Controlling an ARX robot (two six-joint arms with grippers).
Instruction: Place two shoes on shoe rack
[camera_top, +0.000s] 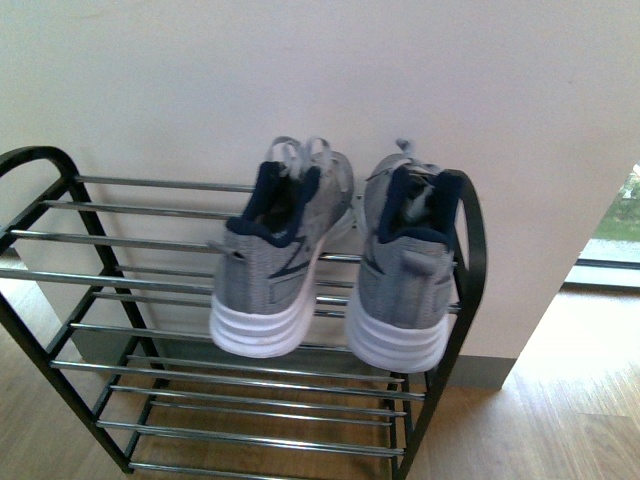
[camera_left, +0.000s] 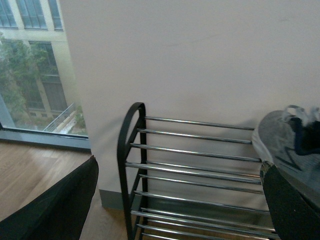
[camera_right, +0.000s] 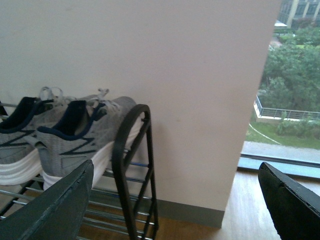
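1. Holding the left claw (camera_left: 179, 165) wide, with nothing gripped.
2. Facing the rack (camera_top: 150, 183) straight ahead of that claw, with the left shoe (camera_top: 275, 265) beyond one finger.
3. Holding the right claw (camera_right: 176, 167) equally wide, likewise gripping nothing.
4. Finding both shoes ahead of this claw, past one finger: right shoe (camera_top: 405, 270) beside the left on the top tier, at the rack's right end, heels toward the claws, toes to the wall.
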